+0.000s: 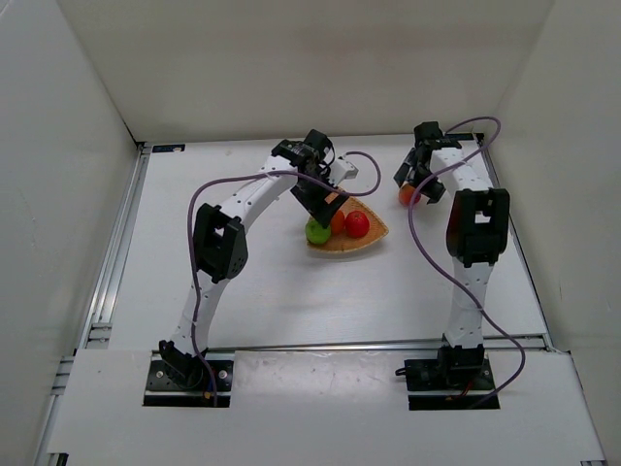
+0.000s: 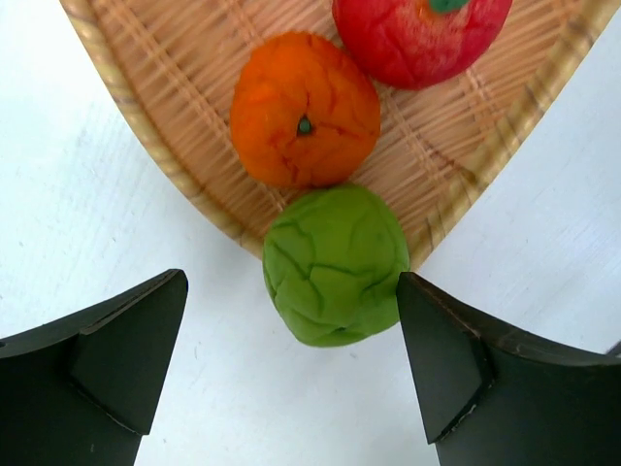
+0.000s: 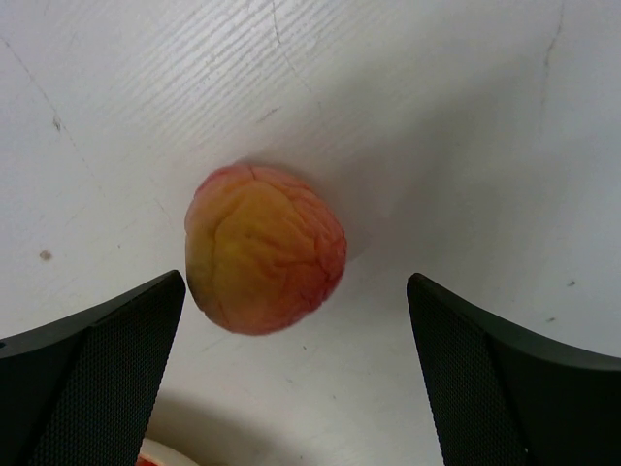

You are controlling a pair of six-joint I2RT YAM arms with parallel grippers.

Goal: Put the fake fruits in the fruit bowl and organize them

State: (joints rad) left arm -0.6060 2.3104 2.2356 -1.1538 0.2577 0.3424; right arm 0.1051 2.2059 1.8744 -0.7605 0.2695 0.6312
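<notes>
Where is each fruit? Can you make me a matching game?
Fruits:
1 green apple
2 orange
3 red apple
4 peach

Places:
A on the table, outside the basket, by the open right gripper
B middle of the basket's row
C row's end, by the open left gripper
D row's other end

Pairs: 1-C, 2-B, 3-D, 4-A

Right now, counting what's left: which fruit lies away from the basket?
The peach-coloured fruit, alone on bare table under the right gripper; the other three touch the wicker basket.

Tan woven wicker bowl (image 2: pixel 146 58), orange fruit (image 2: pixel 304 109), wrinkled green apple (image 2: pixel 335 264), red apple (image 2: pixel 417 39), yellow-pink peach fruit (image 3: pixel 264 248), white table (image 1: pixel 291 301)
</notes>
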